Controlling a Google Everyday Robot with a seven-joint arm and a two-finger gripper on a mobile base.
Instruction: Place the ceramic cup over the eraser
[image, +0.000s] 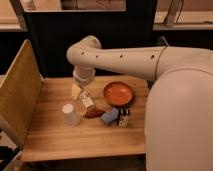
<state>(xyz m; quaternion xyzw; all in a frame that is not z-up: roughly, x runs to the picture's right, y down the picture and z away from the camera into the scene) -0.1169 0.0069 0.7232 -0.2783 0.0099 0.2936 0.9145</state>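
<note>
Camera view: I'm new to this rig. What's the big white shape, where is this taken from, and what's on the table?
That is the robot's one arm, reaching from the picture's right over a wooden table. It is the only camera view; where the camera sits is unrecorded. The tool hangs low by a white bottle, near the table's back. Also on the table: the ceramic cup, upright and apart from the tool; an orange-red bowl; a dark red piece; a blue piece; the dark eraser beside it. The tool is open and holds nothing.
</note>
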